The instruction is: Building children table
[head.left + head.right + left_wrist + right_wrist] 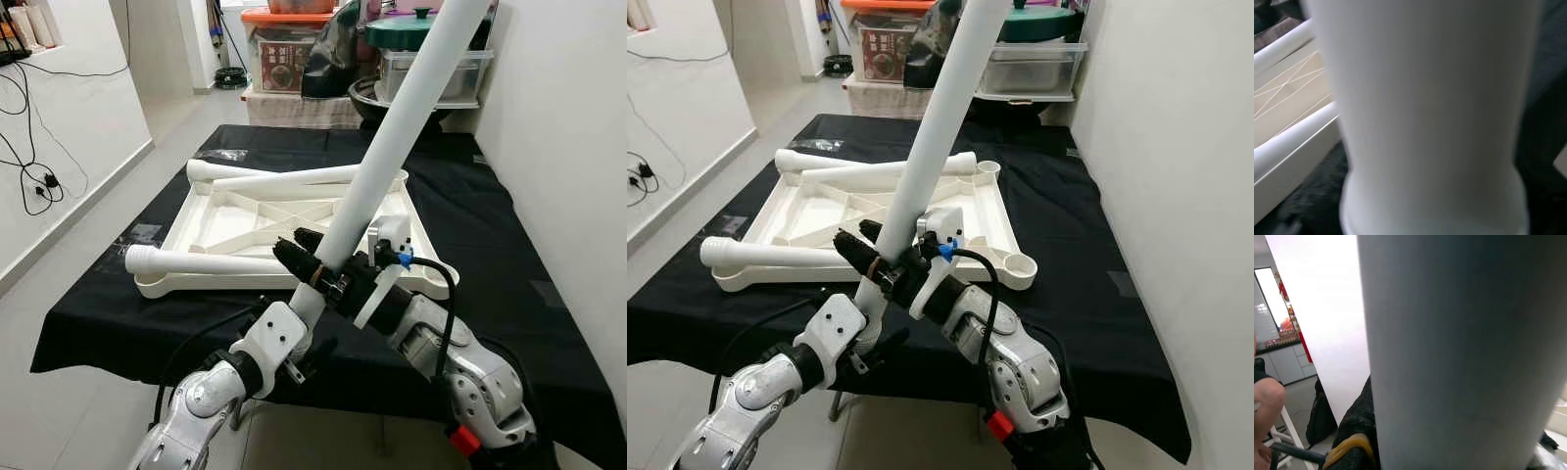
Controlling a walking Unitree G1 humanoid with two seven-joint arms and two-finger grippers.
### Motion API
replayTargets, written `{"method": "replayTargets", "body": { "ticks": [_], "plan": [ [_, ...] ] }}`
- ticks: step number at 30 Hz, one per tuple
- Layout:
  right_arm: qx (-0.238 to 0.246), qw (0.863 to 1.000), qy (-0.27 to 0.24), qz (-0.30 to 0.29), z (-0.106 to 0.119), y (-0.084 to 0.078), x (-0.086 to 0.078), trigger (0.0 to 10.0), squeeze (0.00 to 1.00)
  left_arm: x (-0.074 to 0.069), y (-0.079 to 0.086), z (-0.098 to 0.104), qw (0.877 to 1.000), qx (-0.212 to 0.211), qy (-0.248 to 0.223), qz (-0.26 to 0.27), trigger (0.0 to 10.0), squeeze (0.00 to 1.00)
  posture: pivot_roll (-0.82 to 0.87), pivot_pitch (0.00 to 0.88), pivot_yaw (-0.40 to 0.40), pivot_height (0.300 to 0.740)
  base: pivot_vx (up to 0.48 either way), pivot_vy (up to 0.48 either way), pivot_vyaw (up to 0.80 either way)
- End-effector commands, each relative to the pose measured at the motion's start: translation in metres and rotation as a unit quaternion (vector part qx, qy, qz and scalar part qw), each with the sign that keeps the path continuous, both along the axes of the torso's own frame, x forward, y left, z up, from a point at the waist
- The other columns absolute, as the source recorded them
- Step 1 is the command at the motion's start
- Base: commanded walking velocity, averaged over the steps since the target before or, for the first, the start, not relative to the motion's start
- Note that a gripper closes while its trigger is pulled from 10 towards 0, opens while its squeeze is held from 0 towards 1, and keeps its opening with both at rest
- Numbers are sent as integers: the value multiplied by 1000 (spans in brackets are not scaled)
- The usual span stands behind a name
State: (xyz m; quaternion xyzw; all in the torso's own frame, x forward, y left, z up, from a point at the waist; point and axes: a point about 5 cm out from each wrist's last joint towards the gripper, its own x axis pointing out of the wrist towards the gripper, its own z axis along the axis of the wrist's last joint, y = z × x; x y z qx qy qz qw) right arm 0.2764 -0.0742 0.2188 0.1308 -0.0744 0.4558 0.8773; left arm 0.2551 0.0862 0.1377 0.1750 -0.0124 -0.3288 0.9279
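Note:
A long white table leg (392, 127) rises steeply toward the upper right, over the near edge of the table. My left gripper (302, 257) is shut on its lower end, and my right gripper (361, 279) is shut on it just beside that. The leg (1430, 112) lies close before both wrist cameras. The white tabletop (186, 223) lies upside down on the black cloth (490, 245). Three more white legs rest on it, two along its far edge (269, 176) and one along its near left edge (201, 262). A round corner socket (1019, 264) shows open at the near right.
Storage boxes (284, 49) and a pot with a green lid (416, 29) stand behind the table. A white wall (568, 147) runs close along the right. Cables (34, 176) hang on the left wall. A person's knee (1266, 396) appears in the right wrist view.

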Motion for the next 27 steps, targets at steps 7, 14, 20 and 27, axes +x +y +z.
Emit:
{"method": "replayTargets", "body": {
  "ticks": [7,14,20,27],
  "plan": [
    [-2,1000,-8,10,2,3,-4,10000,0,-2,1,-3,1000,4,-2,-4,0,0,38,0,8,740,0,0,0],
    [5,1000,-8,-3,2,0,0,10000,1000,2,5,-3,1000,13,1,16,10000,0,39,0,5,740,0,0,0],
    [5,1000,-27,-15,5,-5,4,10000,361,3,10,-3,1000,15,8,7,10000,0,45,0,8,740,0,0,0],
    [8,1000,-23,14,8,-13,7,10000,0,5,17,3,1000,-9,27,0,10000,0,44,0,11,740,0,0,0]
  ]
}}
